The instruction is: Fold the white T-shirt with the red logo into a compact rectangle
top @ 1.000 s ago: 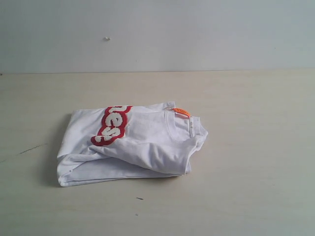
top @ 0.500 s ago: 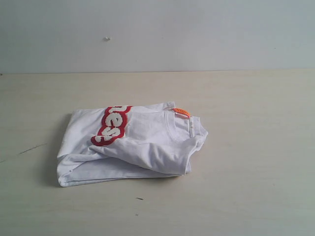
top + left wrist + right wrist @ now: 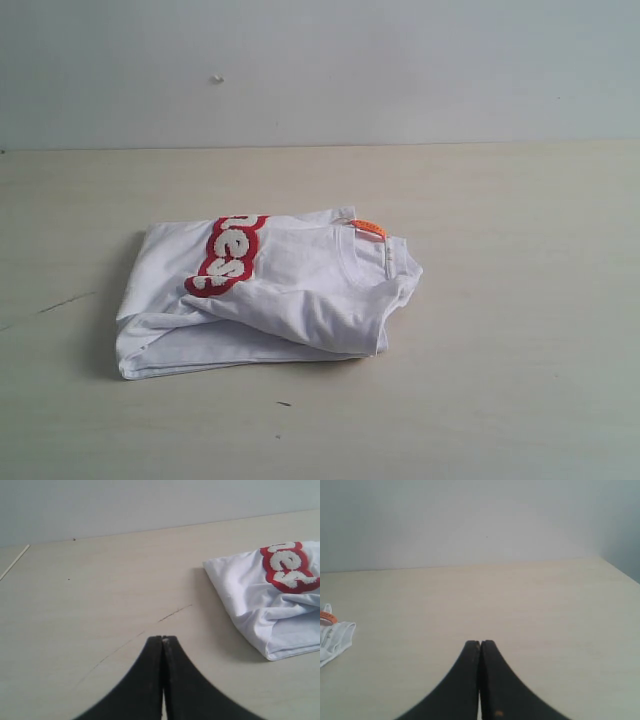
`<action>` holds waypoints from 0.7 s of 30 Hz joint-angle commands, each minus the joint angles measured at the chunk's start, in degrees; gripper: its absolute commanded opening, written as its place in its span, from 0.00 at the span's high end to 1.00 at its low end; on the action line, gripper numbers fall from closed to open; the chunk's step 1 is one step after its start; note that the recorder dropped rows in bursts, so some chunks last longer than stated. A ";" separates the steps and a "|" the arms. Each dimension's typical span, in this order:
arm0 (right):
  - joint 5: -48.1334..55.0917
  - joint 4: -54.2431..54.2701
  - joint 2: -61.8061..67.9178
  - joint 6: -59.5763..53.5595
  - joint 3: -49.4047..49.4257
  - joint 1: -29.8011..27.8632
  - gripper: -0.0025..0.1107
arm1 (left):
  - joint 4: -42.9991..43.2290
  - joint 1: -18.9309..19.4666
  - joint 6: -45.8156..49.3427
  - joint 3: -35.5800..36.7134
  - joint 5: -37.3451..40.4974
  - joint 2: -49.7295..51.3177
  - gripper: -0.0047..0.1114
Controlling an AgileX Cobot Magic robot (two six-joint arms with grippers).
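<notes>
**Fig.** White T-shirt [image 3: 290,300] lies on the counter [image 3: 520,380] as a stacked bundle, approx. rectangular; task judged nearly done. Near edge of the shirt: layers w/ loose, uneven hems, and a diagonal flap across the top. Farther back on the shirt: red logo [image 3: 226,256], partly showing, and orange neck tag [image 3: 368,228] at the far collar corner. Left to do, if anything: squaring the edges. Left end effector [image 3: 163,639]: jaws together, empty, well apart from the shirt's logo end. Right end effector [image 3: 480,642]: likewise closed, empty, well apart from the collar end.

pale wooden table [image 3: 500,300] with a thin scratch [image 3: 175,613]; grey wall [image 3: 400,60].
</notes>
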 commanded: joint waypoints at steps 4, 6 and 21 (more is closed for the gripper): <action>0.97 -0.54 -0.32 -0.44 0.26 -0.23 0.98 | -0.32 0.18 0.01 -0.01 -0.19 -0.40 0.96; 0.97 -0.54 -0.32 -0.44 0.26 -0.23 0.98 | -0.32 0.18 0.01 -0.01 -0.19 -0.40 0.96; 3.03 4.48 -0.32 -9.19 0.26 -0.23 0.98 | -0.32 0.18 0.01 -0.01 -0.19 -0.40 0.96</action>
